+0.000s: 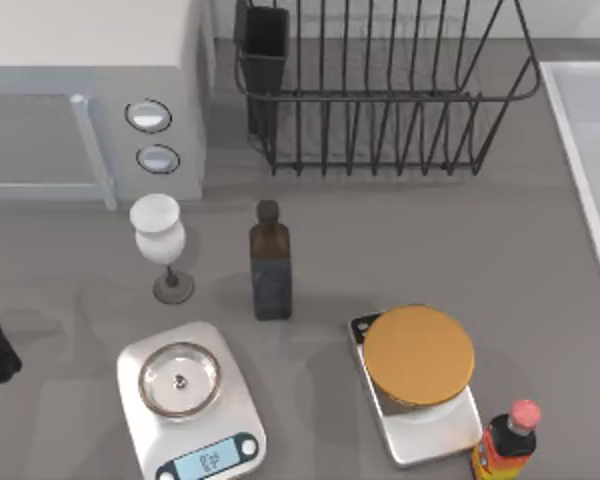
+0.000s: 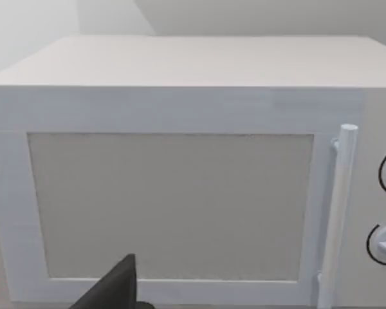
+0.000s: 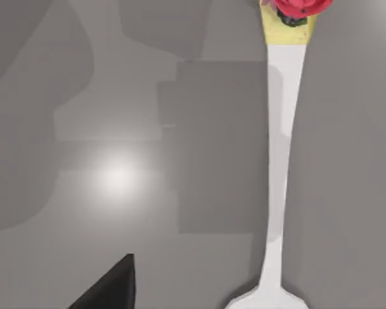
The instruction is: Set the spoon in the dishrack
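Observation:
The spoon (image 3: 280,161) is pale white, with a long thin handle. It lies flat on the grey table, its handle end touching or just under a red-capped bottle (image 3: 296,8) and its rounded bowl toward the wrist camera. A dark part of my right gripper (image 3: 112,286) hangs above the table, off to one side of the spoon and apart from it. The dishrack (image 1: 380,90), a black wire basket with a dark cup (image 1: 265,45) at its left corner, stands at the back of the table. My left gripper (image 2: 116,286) is parked facing the microwave door (image 2: 170,206).
A white microwave (image 1: 90,90) fills the back left. In front stand a white goblet (image 1: 160,240), a dark bottle (image 1: 270,265), a scale with a steel pan (image 1: 185,385), a scale with an orange disc (image 1: 418,355) and a red-capped sauce bottle (image 1: 508,440). A white sink edge (image 1: 580,150) runs along the right.

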`<action>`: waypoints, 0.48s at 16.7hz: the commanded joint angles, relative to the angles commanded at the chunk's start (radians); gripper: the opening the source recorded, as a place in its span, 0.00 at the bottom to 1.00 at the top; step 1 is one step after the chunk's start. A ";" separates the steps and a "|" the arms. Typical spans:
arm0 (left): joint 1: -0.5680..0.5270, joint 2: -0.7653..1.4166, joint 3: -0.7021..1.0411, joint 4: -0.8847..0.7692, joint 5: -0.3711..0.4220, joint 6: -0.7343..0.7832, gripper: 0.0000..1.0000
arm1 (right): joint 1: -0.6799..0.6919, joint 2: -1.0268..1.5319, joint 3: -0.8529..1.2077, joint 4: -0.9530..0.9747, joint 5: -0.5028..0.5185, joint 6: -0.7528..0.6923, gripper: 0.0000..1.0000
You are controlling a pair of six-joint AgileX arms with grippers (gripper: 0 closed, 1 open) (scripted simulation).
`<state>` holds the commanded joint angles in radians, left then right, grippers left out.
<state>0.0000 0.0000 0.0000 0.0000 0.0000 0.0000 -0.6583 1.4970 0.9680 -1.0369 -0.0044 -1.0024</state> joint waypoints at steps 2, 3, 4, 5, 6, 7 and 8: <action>0.000 0.000 0.000 0.000 0.000 0.000 1.00 | 0.000 0.018 -0.022 0.035 0.000 0.002 1.00; 0.000 0.000 0.000 0.000 0.000 0.000 1.00 | 0.000 0.034 -0.041 0.069 0.000 0.003 1.00; 0.000 0.000 0.000 0.000 0.000 0.000 1.00 | 0.000 0.054 -0.063 0.112 0.000 0.004 1.00; 0.000 0.000 0.000 0.000 0.000 0.000 1.00 | 0.000 0.078 -0.089 0.166 0.000 0.005 1.00; 0.000 0.000 0.000 0.000 0.000 0.000 1.00 | 0.000 0.103 -0.117 0.224 0.000 0.005 1.00; 0.000 0.000 0.000 0.000 0.000 0.000 1.00 | 0.001 0.129 -0.145 0.281 0.000 0.006 1.00; 0.000 0.000 0.000 0.000 0.000 0.000 1.00 | 0.001 0.153 -0.172 0.333 0.000 0.007 1.00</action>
<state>0.0000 0.0000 0.0000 0.0000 0.0000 0.0000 -0.6573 1.6501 0.7963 -0.7039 -0.0045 -0.9958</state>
